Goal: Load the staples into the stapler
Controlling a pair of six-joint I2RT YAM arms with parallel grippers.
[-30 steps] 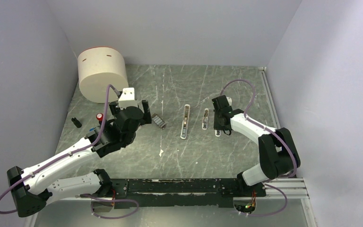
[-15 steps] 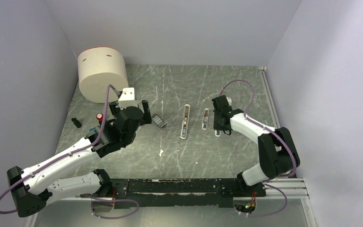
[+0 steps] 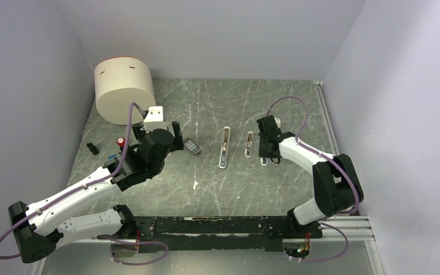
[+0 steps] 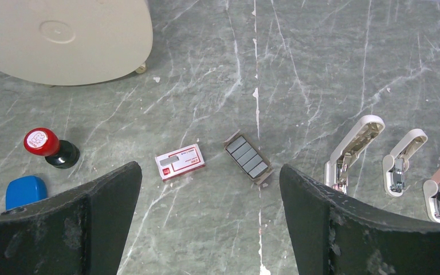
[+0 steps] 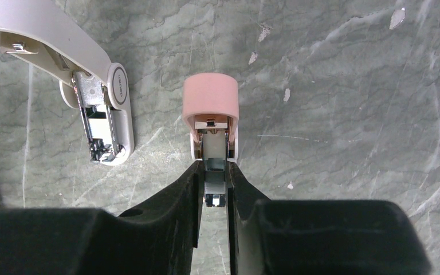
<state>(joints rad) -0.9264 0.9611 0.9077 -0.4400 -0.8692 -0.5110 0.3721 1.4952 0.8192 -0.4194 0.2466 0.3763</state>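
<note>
The staples (image 4: 247, 156) lie as a dark grey block in an open tray, also seen in the top view (image 3: 192, 146). Their red-and-white box (image 4: 179, 162) lies just left of them. The slim white stapler (image 3: 224, 147) lies open on the table, and shows at the right of the left wrist view (image 4: 355, 150). My left gripper (image 4: 209, 172) is open and empty, hovering near the box and the staples. My right gripper (image 5: 213, 192) is slightly open around the metal rail of the pink stubby piece (image 5: 211, 106), right of the stapler.
A short white stubby piece (image 5: 100, 109) lies between the stapler and the pink piece. A large cream cylinder (image 3: 124, 89) stands at the back left. A red-topped stamp (image 4: 48, 146), a blue item (image 4: 26, 192) and a small black piece (image 3: 93, 148) lie at the left.
</note>
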